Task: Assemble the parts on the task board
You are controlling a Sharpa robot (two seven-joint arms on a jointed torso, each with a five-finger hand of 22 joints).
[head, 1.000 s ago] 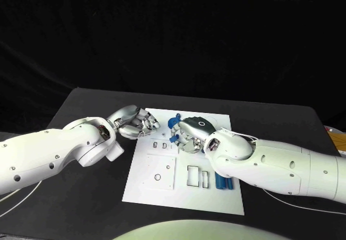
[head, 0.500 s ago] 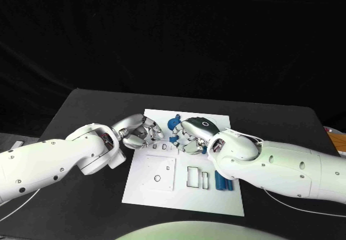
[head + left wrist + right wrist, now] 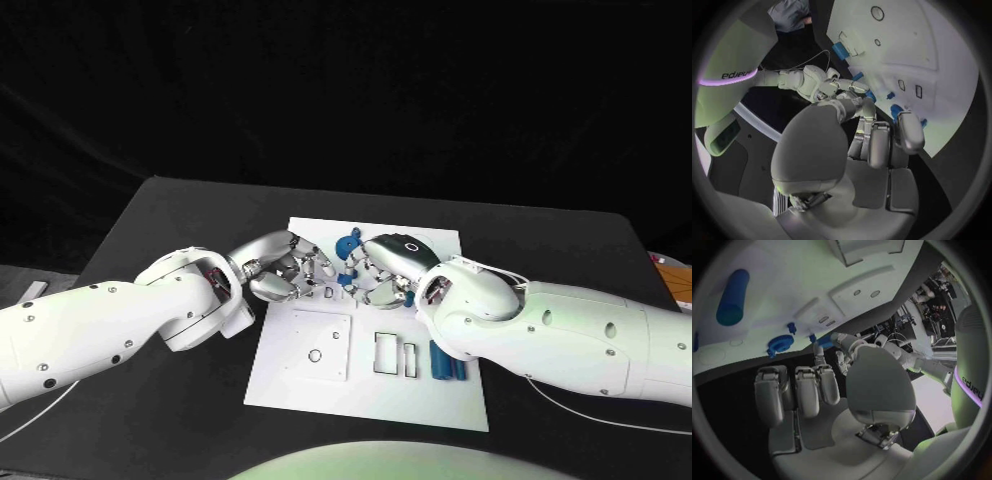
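The white task board lies in the middle of the black table. My left hand and right hand nearly meet fingertip to fingertip above its far part. A round blue part sits on the board just beyond them and appears as a blue disc in the right wrist view. Small blue pieces show between the fingertips. In the left wrist view a blue bit lies at the right hand's fingers, near the left hand's. I cannot tell whether the right hand holds it, or whether it stands in the board.
Two long blue parts lie side by side near the board's right edge, close to my right forearm. One shows as a blue cylinder in the right wrist view. A square raised plate and slots occupy the board's near half.
My left hand has moved right and slightly toward me, narrowing the gap until its fingers nearly meet the right hand's. The right hand has barely shifted.
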